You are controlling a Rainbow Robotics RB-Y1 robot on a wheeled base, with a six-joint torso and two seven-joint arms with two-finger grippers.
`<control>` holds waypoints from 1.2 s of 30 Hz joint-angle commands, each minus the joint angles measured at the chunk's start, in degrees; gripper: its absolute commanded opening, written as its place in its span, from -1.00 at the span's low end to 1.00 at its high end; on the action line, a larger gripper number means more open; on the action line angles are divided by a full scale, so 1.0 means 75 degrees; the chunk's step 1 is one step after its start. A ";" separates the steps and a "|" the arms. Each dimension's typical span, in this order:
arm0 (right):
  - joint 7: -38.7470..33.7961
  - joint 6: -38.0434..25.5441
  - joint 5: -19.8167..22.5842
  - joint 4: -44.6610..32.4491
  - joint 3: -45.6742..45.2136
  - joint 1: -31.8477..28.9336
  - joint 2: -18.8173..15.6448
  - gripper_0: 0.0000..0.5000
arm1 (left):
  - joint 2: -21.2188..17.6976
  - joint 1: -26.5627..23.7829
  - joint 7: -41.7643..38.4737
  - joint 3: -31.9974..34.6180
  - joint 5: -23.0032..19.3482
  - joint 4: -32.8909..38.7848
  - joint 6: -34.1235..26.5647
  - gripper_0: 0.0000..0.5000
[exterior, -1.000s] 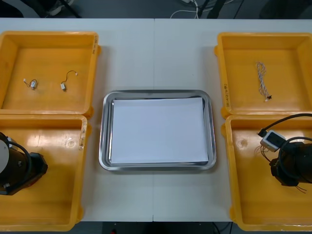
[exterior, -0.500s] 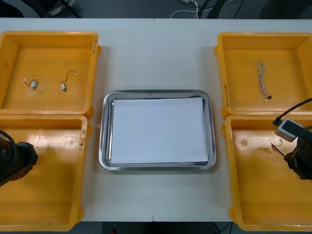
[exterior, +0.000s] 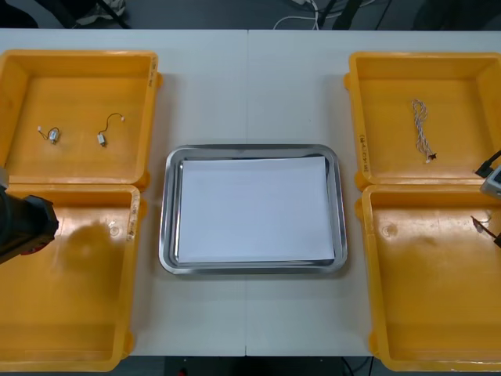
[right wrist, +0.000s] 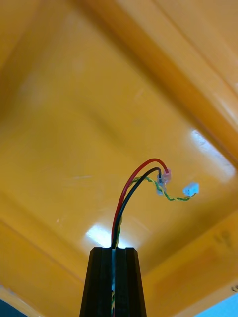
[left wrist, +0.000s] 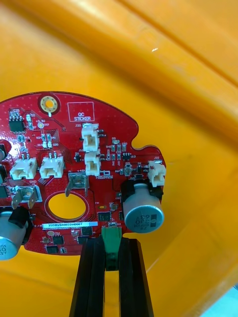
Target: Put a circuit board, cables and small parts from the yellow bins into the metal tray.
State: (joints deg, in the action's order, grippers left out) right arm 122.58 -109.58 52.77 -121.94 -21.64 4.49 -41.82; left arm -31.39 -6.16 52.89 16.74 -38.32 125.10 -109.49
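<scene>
My left gripper (left wrist: 110, 257) is shut on a green connector at the rim of a round red circuit board (left wrist: 74, 168), which hangs over the orange floor of a bin. In the front view the left arm (exterior: 22, 225) sits at the table's left edge over the near left yellow bin (exterior: 78, 313). My right gripper (right wrist: 114, 262) is shut on a cable (right wrist: 134, 190) of red, black and twisted yellow-green wires ending in small plugs. The cable's tip (exterior: 479, 225) shows above the near right yellow bin (exterior: 430, 298). The metal tray (exterior: 166, 211) lies in the middle, white inside.
The far left yellow bin (exterior: 78, 70) holds two small metal parts (exterior: 52, 135) (exterior: 102, 139) with short wires. A twisted blue and white cable (exterior: 421, 129) lies in the far right yellow bin (exterior: 423, 70). Bare table runs between the bins and the tray.
Both arms have drawn outward to the front view's edges, the left arm with the circuit board and the right arm with the cable.
</scene>
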 commanded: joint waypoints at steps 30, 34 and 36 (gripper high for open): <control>-0.3172 -0.0056 0.0335 -0.0921 0.1854 0.2413 -0.0307 -1.00 | -0.1077 -0.3175 0.0484 -0.2959 -0.1793 0.0276 -0.0068 -1.00; -0.3218 -0.0056 0.0347 -0.0921 0.2299 0.2671 -0.0447 -1.00 | -0.0854 -0.3527 0.0343 -0.3510 -0.1746 0.0194 -0.0068 -1.00; -0.3218 -0.0056 0.0382 -0.0921 0.2440 0.2730 -0.0471 -1.00 | -0.0725 -0.3667 0.0296 -0.3744 -0.1723 0.0148 -0.0068 -1.00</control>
State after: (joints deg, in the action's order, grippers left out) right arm 99.50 -109.76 54.88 -126.96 -5.85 22.32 -42.54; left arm -37.74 -29.76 53.04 -8.79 -51.29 126.60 -109.60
